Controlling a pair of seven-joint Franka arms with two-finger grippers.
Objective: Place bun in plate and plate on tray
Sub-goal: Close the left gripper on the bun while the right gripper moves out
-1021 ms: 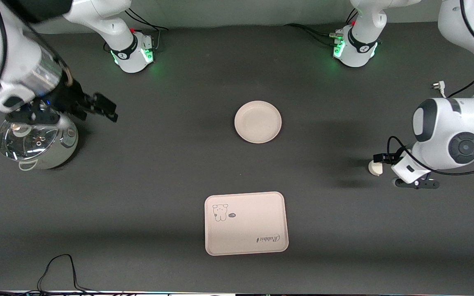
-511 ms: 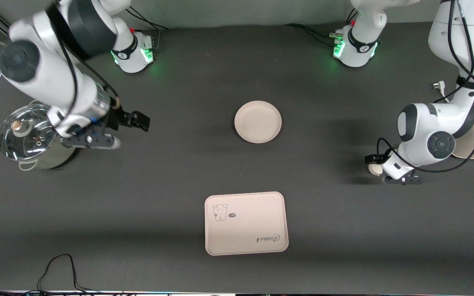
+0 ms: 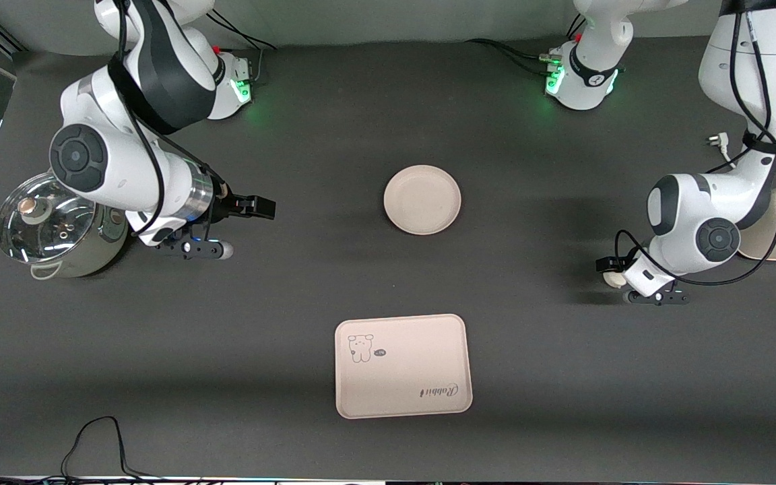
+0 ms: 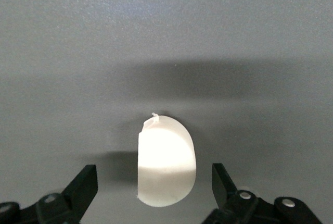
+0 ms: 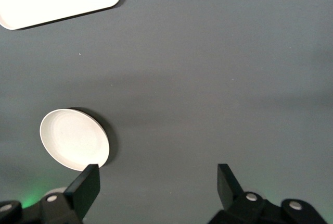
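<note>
A: Toward the left arm's end of the tabletop (image 3: pixel 294 283), what's down there?

B: The bun (image 4: pixel 166 165) lies on the bare surface, flat side up on edge. The left gripper (image 4: pixel 154 182) sits low around it, fingers spread, not touching it.

A: And the right gripper (image 3: pixel 253 209)?

B: Spread wide too, holding nothing, over bare tabletop beside the steel pot (image 3: pixel 58 229).

A: Plate and tray?

B: The plate (image 3: pixel 422 199) lies at mid-table, with nothing in it. The tray (image 3: pixel 403 366) lies nearer the front camera, well apart from it.
</note>
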